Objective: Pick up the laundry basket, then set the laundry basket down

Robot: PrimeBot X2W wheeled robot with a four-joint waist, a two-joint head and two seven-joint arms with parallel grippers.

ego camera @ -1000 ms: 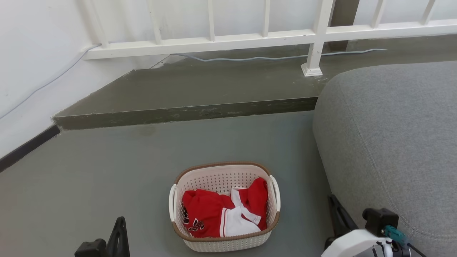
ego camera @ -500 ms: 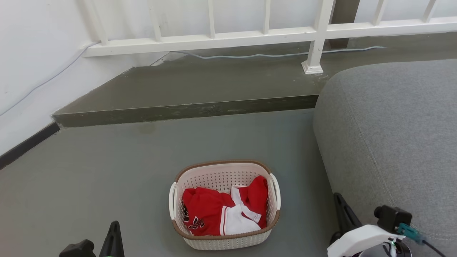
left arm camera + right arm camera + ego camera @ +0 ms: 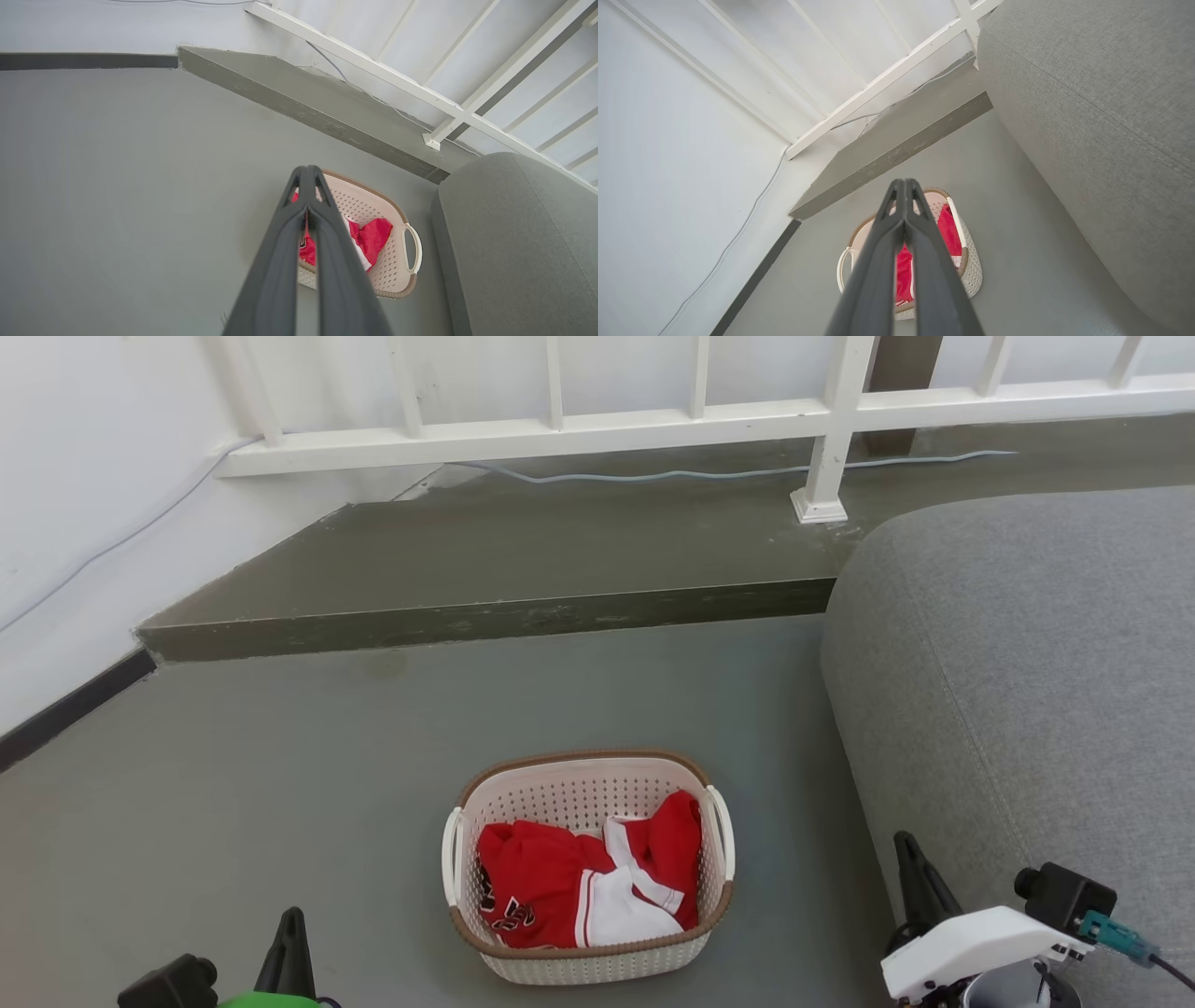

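Though near the sofa (image 3: 1027, 663) edge, laundry basket (image 3: 597, 969) on open floor (image 3: 280, 784); left fingers (image 3: 275, 261), right fingers (image 3: 878, 261) together, empty.

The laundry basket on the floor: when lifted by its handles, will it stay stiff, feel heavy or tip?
Probably stiff: the laundry basket has moulded perforated walls. Likely light: only the red-and-white clothing lies inside. Lifted by one handle, it may tilt.
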